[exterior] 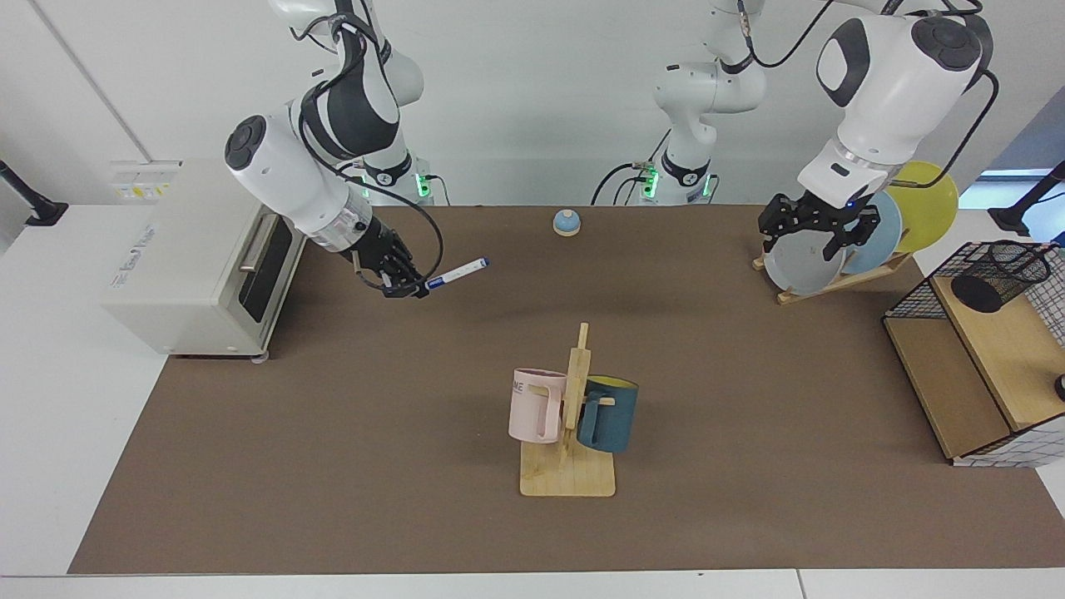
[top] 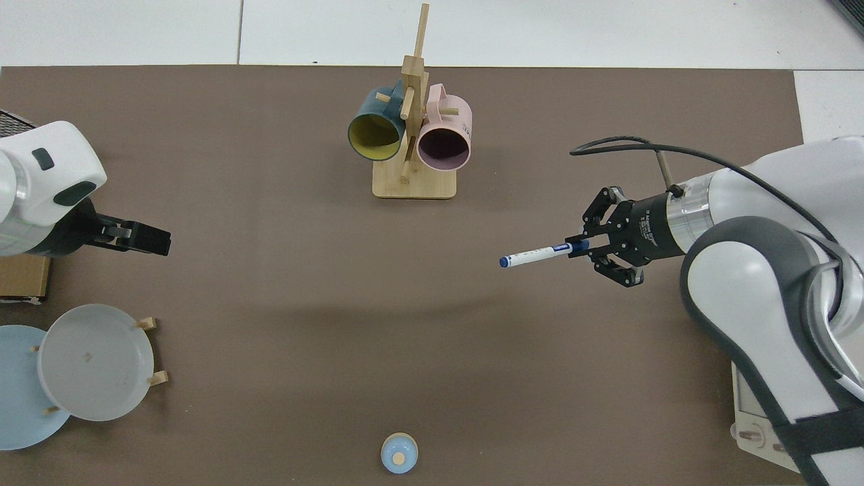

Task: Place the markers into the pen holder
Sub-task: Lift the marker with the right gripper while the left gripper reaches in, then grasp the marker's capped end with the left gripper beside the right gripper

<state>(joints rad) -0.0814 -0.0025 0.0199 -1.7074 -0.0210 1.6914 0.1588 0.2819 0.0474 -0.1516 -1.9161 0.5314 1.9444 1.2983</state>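
The right arm bends at the elbow, its wrist angled down toward mid-surface, and the right claw [exterior: 409, 285] [top: 586, 247] is raised, fingers pinched. The left arm waits, its left claw [exterior: 815, 230] [top: 154, 240] pointing down, fingers spread.

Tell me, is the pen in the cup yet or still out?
Out. The right gripper holds the marker in the air, far from the pen holder.

Illumination is bright, even and diffuse, from overhead. Shadows on the brown table mat [exterior: 333, 466] are soft and faint, strongest beneath the mug rack [exterior: 569, 433] and the raised marker [top: 536, 255]. No glare is evident. Both views are in focus throughout.
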